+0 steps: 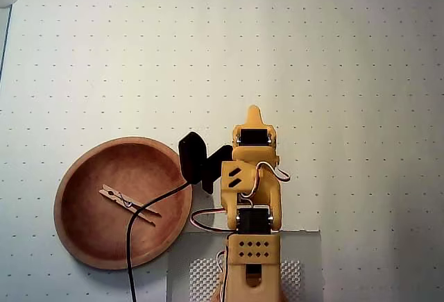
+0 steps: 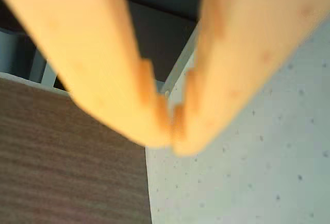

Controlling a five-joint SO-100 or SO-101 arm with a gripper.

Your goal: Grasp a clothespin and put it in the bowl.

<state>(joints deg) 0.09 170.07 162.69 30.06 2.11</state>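
Since the clothespin (image 1: pixel 128 205) already lies inside the bowl (image 1: pixel 69 208) and the fingers (image 2: pixel 154 110) are seen pressed together and empty above the desk (image 1: pixel 347 73), little risk is judged beyond the black cable (image 1: pixel 132 246), draped over the rim, tugging the bowl.

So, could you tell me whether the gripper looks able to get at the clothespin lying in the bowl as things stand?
Probably yes. The clothespin lies exposed in the open wooden bowl, nothing covering it except a black cable crossing one end. The gripper, shut and empty, is folded back beside the bowl.
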